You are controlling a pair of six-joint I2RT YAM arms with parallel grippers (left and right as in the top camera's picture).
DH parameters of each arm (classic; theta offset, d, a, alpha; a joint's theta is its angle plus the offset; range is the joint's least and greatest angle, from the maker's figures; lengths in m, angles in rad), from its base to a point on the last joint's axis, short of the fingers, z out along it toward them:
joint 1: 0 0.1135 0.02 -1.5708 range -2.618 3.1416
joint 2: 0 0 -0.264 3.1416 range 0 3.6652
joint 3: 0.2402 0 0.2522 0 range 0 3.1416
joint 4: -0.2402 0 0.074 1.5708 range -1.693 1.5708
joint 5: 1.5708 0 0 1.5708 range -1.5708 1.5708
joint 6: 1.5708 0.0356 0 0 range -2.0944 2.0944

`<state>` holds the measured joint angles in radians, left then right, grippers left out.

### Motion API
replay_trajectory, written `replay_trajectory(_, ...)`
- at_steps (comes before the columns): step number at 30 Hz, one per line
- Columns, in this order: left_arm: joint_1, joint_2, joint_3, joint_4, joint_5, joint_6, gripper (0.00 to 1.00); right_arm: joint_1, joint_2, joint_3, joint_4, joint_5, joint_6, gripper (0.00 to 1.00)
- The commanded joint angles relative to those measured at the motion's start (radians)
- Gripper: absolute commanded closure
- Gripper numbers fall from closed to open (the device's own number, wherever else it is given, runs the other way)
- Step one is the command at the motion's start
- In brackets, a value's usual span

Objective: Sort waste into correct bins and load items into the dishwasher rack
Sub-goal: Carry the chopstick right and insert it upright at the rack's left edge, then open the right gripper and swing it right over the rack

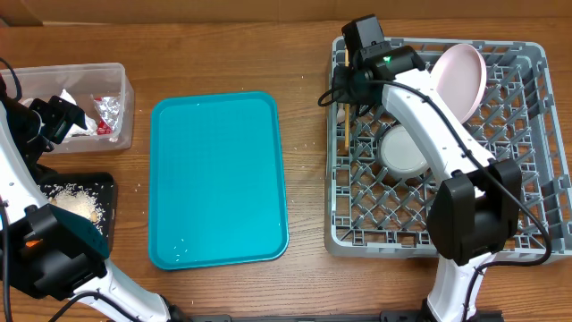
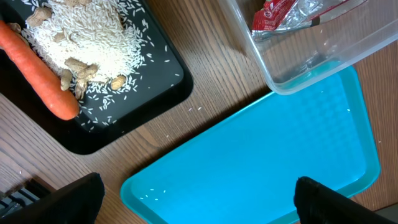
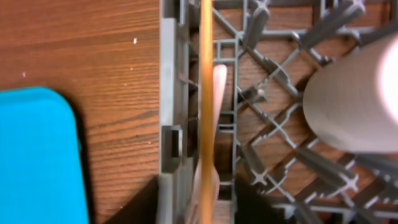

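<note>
Two claws are working at opposite ends of the table. The right claw [image 3: 198, 202] is hanging over the left wall of the dishwasher rack [image 3: 169, 93]. Its fingers [image 3: 146, 205] are standing a little apart, with a gap showing on either side of what lies between them, so it is clamping nothing. The thin wooden stick [image 3: 204, 74] is running straight out ahead of this claw from between the fingers, lying inside the rack along that wall. The white plastic spoon [image 3: 219, 87] is lying just beside the stick, on the side away from the wall. Farther into the rack from this claw, the pink plate [image 1: 460, 79] is standing on edge among the pegs and a white bowl [image 1: 405, 149] is sitting on the lattice floor.

The left claw [image 2: 196, 202] is hovering with its fingers [image 2: 78, 199] spread wide, gripping nothing. Off to one side of it the teal tray [image 2: 261, 162] is lying on the table. Ahead of the claw on one side, the black tray [image 2: 155, 93] is holding the carrot [image 2: 37, 71] and the rice scraps [image 2: 81, 37]. Ahead on the other side, the clear tub [image 2: 298, 74] is holding the red wrapper [image 2: 273, 15] and the foil [image 2: 314, 9].
</note>
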<state>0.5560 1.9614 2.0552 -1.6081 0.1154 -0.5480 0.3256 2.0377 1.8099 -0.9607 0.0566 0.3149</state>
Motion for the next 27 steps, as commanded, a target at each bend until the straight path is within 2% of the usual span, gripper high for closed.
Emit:
replay_trajectory(1, -0.006, -0.024, 0.016, -0.002, -0.014, -0.006, 0.00, -0.007, -0.002, 0.002, -0.010, 0.002, -0.004, 0.43)
replay_trajectory(8, -0.006, -0.024, 0.016, -0.002, -0.014, -0.006, 0.00, -0.007, -0.035, 0.086, -0.129, -0.036, -0.004, 0.43)
replay_trajectory(14, -0.006, -0.024, 0.016, -0.002, -0.014, -0.006, 0.00, -0.007, -0.163, 0.226, -0.250, -0.035, -0.003, 0.42)
replay_trajectory(16, -0.006, -0.024, 0.016, -0.002, -0.014, -0.006, 0.00, -0.007, -0.217, 0.257, -0.278, -0.023, -0.003, 0.36)
replay_trajectory(18, -0.006, -0.024, 0.016, -0.002, -0.014, -0.006, 0.00, -0.008, -0.280, 0.269, -0.305, 0.025, -0.003, 0.24)
replay_trajectory(20, -0.006, -0.024, 0.016, -0.002, -0.014, -0.006, 0.00, -0.011, -0.335, 0.269, -0.342, 0.096, -0.003, 0.03)
replay_trajectory(21, -0.006, -0.024, 0.016, -0.002, -0.014, -0.006, 0.00, -0.014, -0.357, 0.269, -0.365, 0.126, -0.001, 0.00)
replay_trajectory(27, -0.006, -0.024, 0.016, -0.002, -0.014, -0.006, 0.00, -0.053, -0.428, 0.269, -0.515, 0.172, 0.039, 0.00)
